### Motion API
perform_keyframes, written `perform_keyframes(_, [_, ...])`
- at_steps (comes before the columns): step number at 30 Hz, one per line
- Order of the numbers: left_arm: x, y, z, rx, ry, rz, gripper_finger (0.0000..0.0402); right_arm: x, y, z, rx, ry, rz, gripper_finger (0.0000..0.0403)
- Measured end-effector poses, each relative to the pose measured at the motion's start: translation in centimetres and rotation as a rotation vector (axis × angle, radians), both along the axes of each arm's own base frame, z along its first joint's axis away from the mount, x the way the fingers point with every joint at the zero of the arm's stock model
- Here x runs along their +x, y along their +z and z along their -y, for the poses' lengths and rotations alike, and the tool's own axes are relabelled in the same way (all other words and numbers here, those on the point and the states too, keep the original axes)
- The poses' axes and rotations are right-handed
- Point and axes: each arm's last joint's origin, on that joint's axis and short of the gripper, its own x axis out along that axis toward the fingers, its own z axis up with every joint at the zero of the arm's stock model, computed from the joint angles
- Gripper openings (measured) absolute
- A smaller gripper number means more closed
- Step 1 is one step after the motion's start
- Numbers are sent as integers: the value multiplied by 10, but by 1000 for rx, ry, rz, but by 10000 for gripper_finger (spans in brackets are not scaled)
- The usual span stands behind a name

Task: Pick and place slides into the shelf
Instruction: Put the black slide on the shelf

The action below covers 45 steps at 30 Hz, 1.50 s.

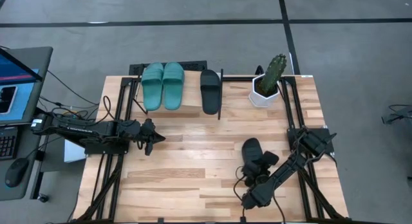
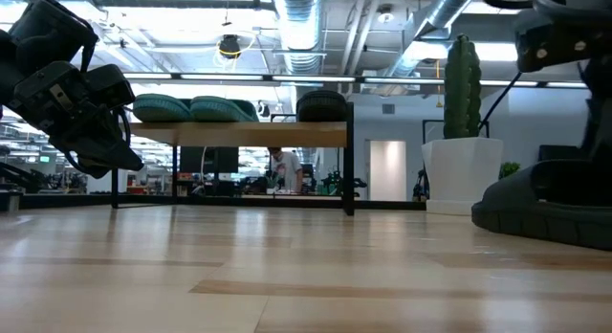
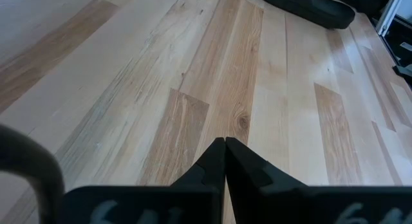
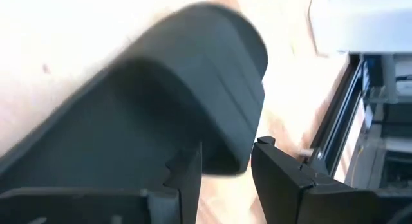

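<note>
- Shelf [image 1: 193, 110] at upper centre of the high view, at the table's far edge. Three slides on top: teal pair [image 1: 163, 85] side by side, one black slide [image 1: 210, 91] just right of them, a gap between. Space remains between the teal pair and the black slide, likely kept for the fourth.
- Fourth black slide [image 1: 252, 150] lies on the table [image 1: 193, 179], lower right of the high view, well apart from the shelf.
- Right gripper [image 4: 225, 176] is at this slide: fingers part-way apart, one either side of the strap's edge in the right wrist view. Looks like a pinch on the strap, the easiest raised part to take. Firm contact cannot be confirmed; the view is blurred.
- Left gripper [image 3: 224, 153] fingers pressed together, holding nothing, hovering over bare wood at left centre of the high view; waiting, I judge.
- Cactus pot [image 1: 265, 90] stands just right of the shelf, a possible obstacle.
- Low view: slide cut off at the right edge; shelf's lower level hard to make out.
</note>
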Motion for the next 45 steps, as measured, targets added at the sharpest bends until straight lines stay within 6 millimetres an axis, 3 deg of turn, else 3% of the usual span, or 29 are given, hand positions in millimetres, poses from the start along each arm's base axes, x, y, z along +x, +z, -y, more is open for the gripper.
perform_keyframes(10, [0,0,0,0,0,0,0,5,-6,10,-82,77,1,123])
perform_keyframes(19, [0,0,0,0,0,0,0,5,-26,31,-85,53,-27,115])
perform_keyframes(21, [0,0,0,0,0,0,0,5,-28,36,-93,11,-15,95])
perform_keyframes(24, [0,0,0,0,0,0,0,7,-29,43,-89,-63,-12,27])
perform_keyframes(26, [0,0,0,0,0,0,0,10,-27,44,-76,-92,-11,14])
perform_keyframes(33, [0,0,0,0,0,0,0,25,-3,36,-55,-126,26,4])
perform_keyframes(39, [0,0,0,0,0,1,0,46,24,29,23,-23,74,2])
perform_keyframes(45, [0,0,0,0,0,-1,0,77,54,39,18,126,113,1])
